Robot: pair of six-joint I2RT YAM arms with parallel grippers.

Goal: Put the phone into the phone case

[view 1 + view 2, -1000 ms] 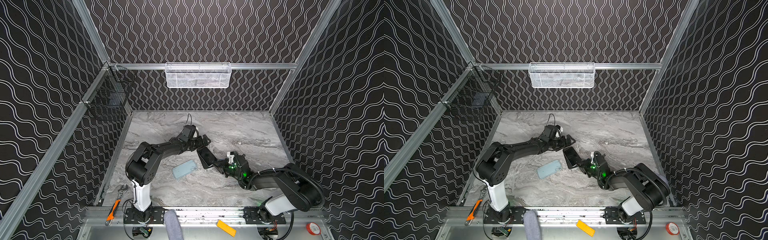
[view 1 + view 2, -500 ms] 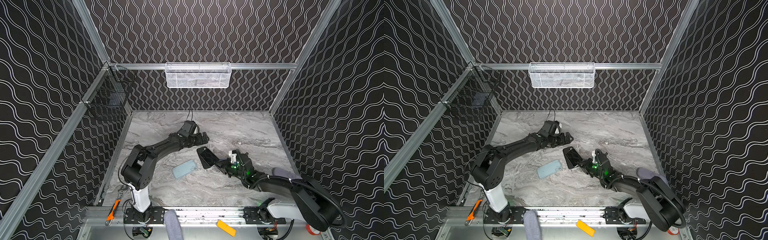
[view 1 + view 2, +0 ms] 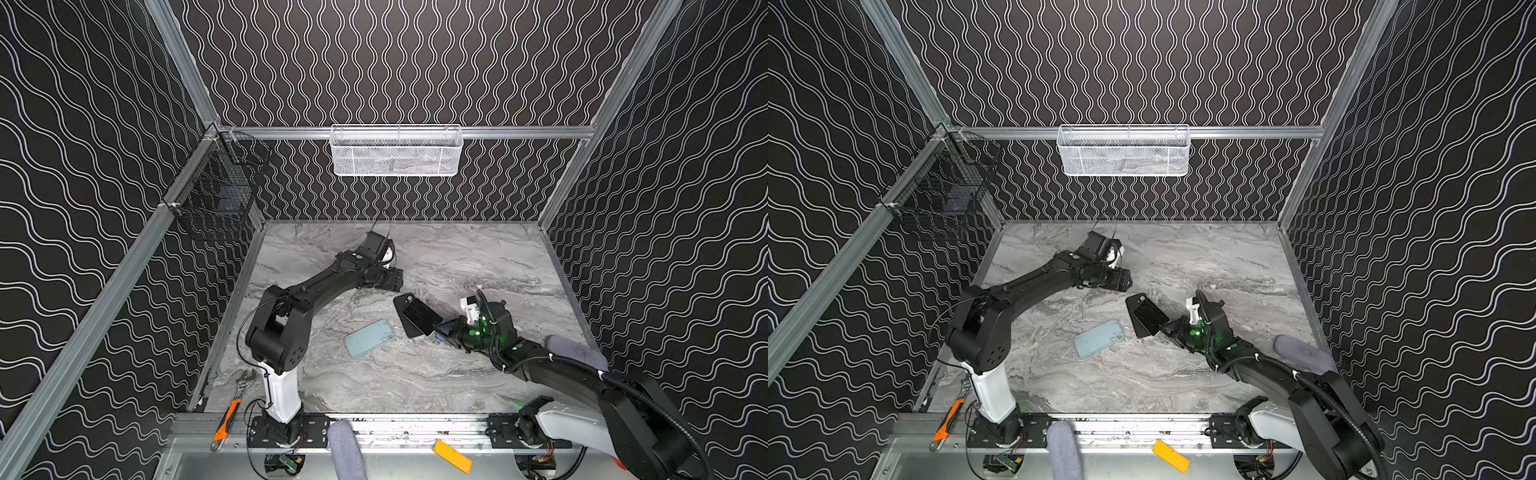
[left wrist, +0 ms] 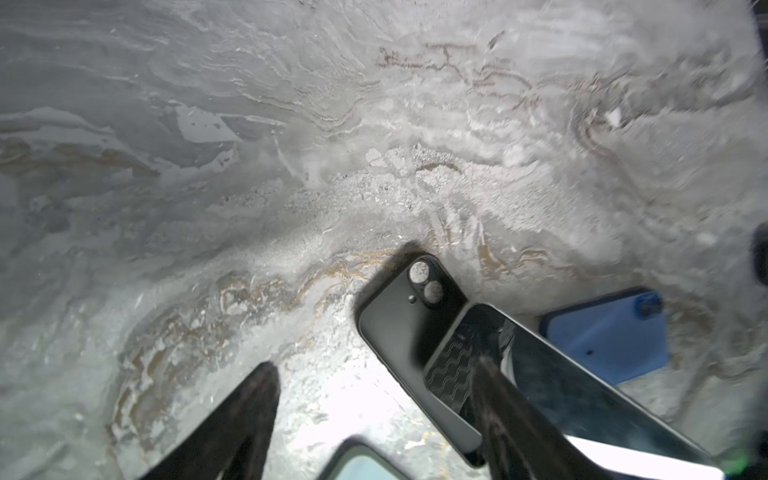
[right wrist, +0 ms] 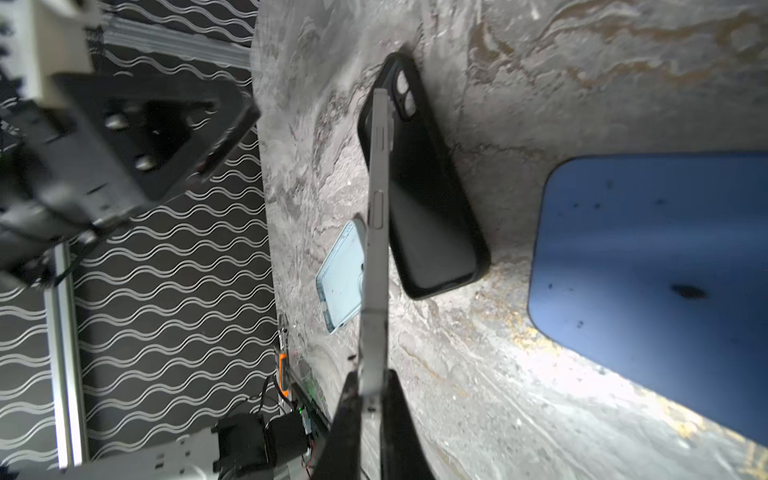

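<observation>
Reaching out from its base at the near left in both top views, the left arm folds at the elbow and runs its forearm low over the tabletop (image 3: 478, 386). Its wrist is bent toward the middle, and the left gripper (image 3: 396, 283) points at the black phone case (image 3: 402, 305) from just beside it, not touching. The right arm stretches in low from the near right. Its right gripper (image 3: 1167, 326) pinches the near end of the phone (image 3: 1148, 318), which slants over that case. A light blue case (image 3: 369, 338) lies flat nearby. In the left wrist view, the left gripper's fingers (image 4: 249, 411) stand apart with nothing between them, above the case's camera-cutout end. In the right wrist view, the right gripper's fingers (image 5: 347, 415) clamp the phone's silver edge, and the phone is turned edge-on above the case. Whether its far end touches the case cannot be told. A blue phone or phone case lies beside them.
</observation>
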